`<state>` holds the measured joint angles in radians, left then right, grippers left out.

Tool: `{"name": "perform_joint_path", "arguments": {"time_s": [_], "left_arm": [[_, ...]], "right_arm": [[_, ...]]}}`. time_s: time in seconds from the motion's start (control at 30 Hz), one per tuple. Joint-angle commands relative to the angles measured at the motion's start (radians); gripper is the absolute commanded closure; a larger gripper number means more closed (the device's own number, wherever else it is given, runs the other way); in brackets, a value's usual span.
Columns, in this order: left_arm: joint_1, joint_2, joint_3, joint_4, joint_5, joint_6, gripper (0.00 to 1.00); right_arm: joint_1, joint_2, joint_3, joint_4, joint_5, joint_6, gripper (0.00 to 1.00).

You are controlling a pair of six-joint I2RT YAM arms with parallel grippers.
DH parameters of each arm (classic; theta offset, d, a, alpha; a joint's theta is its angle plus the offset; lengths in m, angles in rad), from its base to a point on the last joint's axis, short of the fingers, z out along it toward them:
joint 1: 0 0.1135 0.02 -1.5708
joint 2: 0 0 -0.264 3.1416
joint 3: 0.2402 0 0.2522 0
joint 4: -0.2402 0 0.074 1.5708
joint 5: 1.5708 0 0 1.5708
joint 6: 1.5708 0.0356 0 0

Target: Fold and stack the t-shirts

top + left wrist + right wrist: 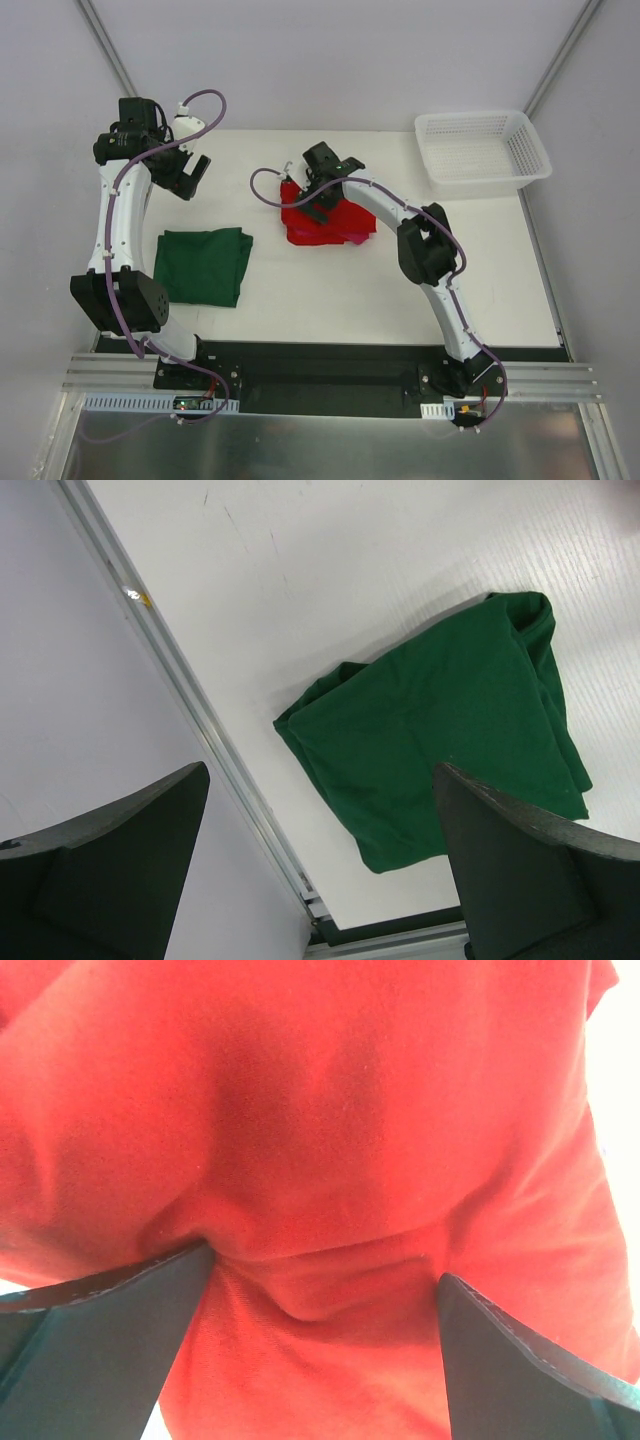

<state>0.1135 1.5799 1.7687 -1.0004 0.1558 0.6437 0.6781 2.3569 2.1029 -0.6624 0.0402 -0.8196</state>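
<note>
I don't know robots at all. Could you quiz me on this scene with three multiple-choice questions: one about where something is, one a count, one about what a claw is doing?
1. Where on the table does the white basket stand?
A. far right corner
B. near left corner
C. centre

2. How many shirts lie on the table?
A. one
B. two
C. four

3. How is the right gripper now?
A. shut on the basket
B. open, down on the red shirt
C. open, above bare table

Answers:
1 A: the overhead view shows the basket at the far right corner, away from both arms.
2 B: there is one green shirt at the left and the red shirt near the middle.
3 B: its wrist camera shows the fingers spread wide with red cloth bunched between them.
</note>
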Motion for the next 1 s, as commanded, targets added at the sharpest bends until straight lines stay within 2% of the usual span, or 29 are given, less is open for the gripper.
{"name": "perform_joint_path", "arguments": {"time_s": [0.0, 0.23, 0.27, 0.63, 0.83, 0.97], "left_arm": [[0.009, -0.001, 0.032, -0.010, 0.025, -0.006, 0.05], [0.011, -0.004, 0.034, -0.010, 0.031, -0.006, 0.05], [0.009, -0.006, 0.032, -0.010, 0.034, -0.004, 0.05], [0.011, -0.054, -0.023, -0.009, 0.019, 0.013, 0.05], [0.009, -0.057, -0.022, -0.009, 0.019, 0.013, 0.05], [0.009, -0.058, -0.025, -0.010, 0.018, 0.014, 0.05]], "right_arm": [[-0.002, -0.061, 0.017, -0.103, -0.010, 0.025, 0.00], [0.021, -0.021, 0.075, -0.141, -0.031, 0.054, 0.00], [0.023, -0.004, 0.100, -0.150, -0.071, 0.065, 0.00], [0.038, 0.033, 0.120, -0.197, -0.161, 0.241, 0.00], [0.044, 0.038, 0.131, -0.190, -0.175, 0.243, 0.00], [0.048, 0.016, 0.121, -0.190, -0.128, 0.189, 0.00]]}}
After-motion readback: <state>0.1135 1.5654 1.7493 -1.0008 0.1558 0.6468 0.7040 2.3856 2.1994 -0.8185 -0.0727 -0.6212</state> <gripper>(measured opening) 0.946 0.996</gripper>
